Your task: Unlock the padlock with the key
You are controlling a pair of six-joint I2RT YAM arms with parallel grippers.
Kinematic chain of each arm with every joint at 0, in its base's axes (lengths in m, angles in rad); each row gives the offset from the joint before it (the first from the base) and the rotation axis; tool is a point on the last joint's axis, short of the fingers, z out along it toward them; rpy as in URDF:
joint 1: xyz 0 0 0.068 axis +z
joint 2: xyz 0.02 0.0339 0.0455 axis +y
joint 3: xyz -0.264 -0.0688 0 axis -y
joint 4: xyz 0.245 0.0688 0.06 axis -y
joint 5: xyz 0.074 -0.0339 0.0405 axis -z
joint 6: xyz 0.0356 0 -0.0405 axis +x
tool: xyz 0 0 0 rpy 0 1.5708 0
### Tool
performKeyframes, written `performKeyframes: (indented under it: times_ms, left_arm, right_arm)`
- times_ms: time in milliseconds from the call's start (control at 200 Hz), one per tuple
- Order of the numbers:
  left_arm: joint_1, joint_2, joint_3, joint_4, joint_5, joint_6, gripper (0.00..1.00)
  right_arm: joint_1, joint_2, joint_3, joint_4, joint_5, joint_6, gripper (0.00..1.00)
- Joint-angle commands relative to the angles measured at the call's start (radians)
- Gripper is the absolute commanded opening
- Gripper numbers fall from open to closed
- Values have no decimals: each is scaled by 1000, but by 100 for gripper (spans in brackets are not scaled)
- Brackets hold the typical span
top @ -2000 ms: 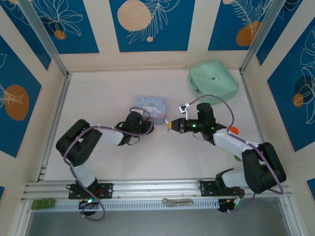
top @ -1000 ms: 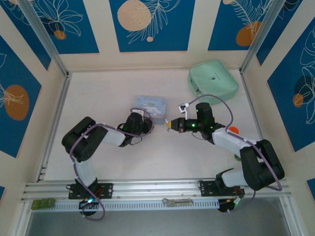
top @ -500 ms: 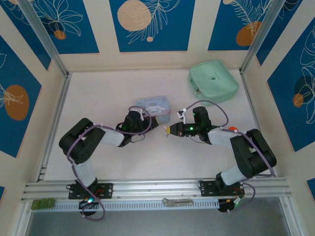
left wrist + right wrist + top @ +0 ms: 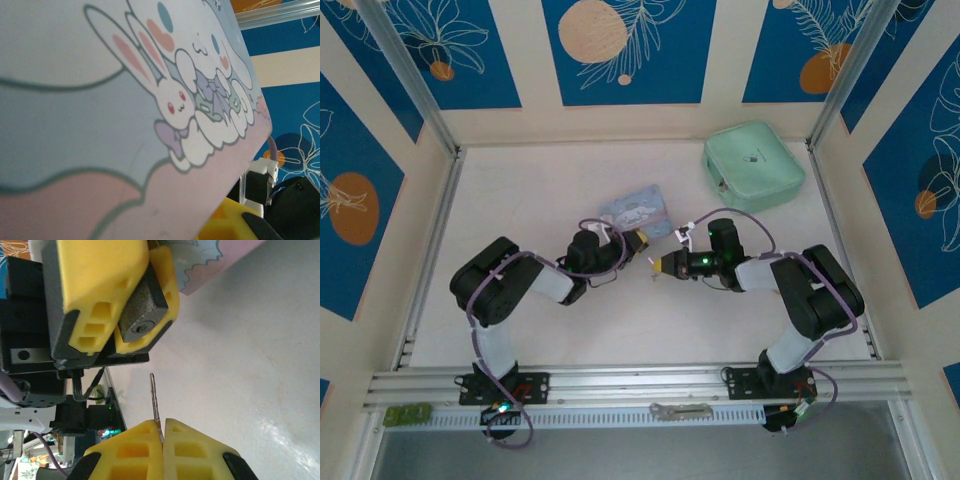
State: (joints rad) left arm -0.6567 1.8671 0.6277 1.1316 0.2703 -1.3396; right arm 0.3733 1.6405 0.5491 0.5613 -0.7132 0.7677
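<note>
On the left, your left gripper [image 4: 638,243] pinches the black padlock [image 4: 143,315], its keyhole facing the right arm. The cartoon tin box [image 4: 634,212] sits right beside it. To the right, your right gripper [image 4: 163,437] is pressed together on the thin key [image 4: 154,399]. The key's tip points toward the padlock, near but apart.
</note>
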Motion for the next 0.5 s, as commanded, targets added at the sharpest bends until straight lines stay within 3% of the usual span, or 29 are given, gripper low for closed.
performKeyframes:
  times_ms: [0, 495]
  left_arm:
    - [-4, 6, -15, 154, 18, -31, 0]
    - [-7, 5, -44, 194, 20, -39, 0]
  right_arm:
    - [4, 17, 11, 84, -39, 53, 0]
    - [6, 55, 36, 172, -37, 113, 0]
